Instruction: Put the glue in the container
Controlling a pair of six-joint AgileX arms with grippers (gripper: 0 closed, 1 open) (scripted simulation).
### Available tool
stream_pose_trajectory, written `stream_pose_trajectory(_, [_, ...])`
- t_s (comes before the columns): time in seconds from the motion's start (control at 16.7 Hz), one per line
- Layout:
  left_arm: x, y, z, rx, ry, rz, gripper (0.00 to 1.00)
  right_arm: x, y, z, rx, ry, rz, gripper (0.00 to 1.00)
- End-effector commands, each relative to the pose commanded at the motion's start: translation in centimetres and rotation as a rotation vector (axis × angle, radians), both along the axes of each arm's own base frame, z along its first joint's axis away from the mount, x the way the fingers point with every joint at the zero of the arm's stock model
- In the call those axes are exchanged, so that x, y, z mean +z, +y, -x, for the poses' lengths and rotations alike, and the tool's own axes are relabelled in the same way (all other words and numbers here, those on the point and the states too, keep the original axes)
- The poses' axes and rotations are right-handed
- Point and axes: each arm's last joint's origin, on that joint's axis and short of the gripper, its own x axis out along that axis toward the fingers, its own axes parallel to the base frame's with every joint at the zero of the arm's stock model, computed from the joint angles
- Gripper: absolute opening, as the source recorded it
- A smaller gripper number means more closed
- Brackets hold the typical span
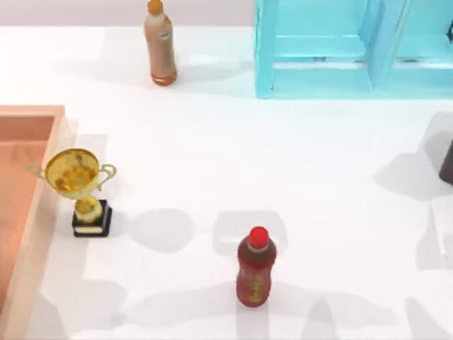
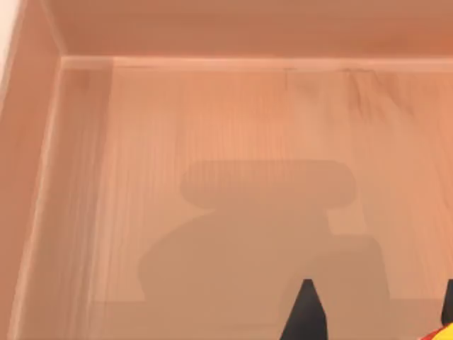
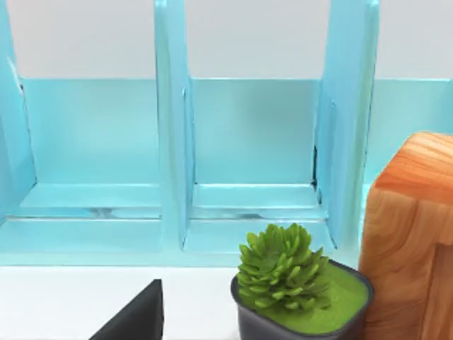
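The container [image 1: 44, 212] is a salmon-orange open box at the table's left edge. In the left wrist view I look down at its wall [image 2: 212, 28] and bare wooden floor. My left gripper [image 2: 379, 312] hangs over that floor and casts a broad shadow on it. A sliver of the yellow glue [image 2: 443, 333] shows between its dark fingertips [image 2: 306, 312], so it is shut on the glue. My right arm [image 1: 447, 163] is parked at the table's right edge; one finger [image 3: 138, 315] shows far to the side, jaws wide apart.
A gold trophy [image 1: 81, 188] stands just right of the container. A red-capped dark red bottle [image 1: 255, 269] is at the front middle and a tall orange-brown bottle [image 1: 160, 46] at the back. A cyan shelf frame [image 1: 340, 49] is at the back right, with a potted succulent [image 3: 294, 283] and a wooden block [image 3: 414, 234].
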Motion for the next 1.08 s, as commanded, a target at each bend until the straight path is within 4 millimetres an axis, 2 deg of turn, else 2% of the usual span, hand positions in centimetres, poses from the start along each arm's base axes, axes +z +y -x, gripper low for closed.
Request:
stream_pose_trajectory(0.54, [-3.9, -0.1, -3.4, 0.002, -0.018, -0.008, 0.0, 0.0, 0.0, 0.0, 0.0, 0.0, 0.0, 1.0])
stream_pose_trajectory(0.84, [-4.3, -0.3, -3.6, 0.002, -0.011, -0.005, 0.0, 0.0, 0.0, 0.0, 0.0, 0.0, 0.0, 1.0])
stream_pose_trajectory(1.08, [-4.3, -0.3, -3.6, 0.002, -0.011, -0.005, 0.3, 0.0, 0.0, 0.0, 0.0, 0.0, 0.0, 1.0])
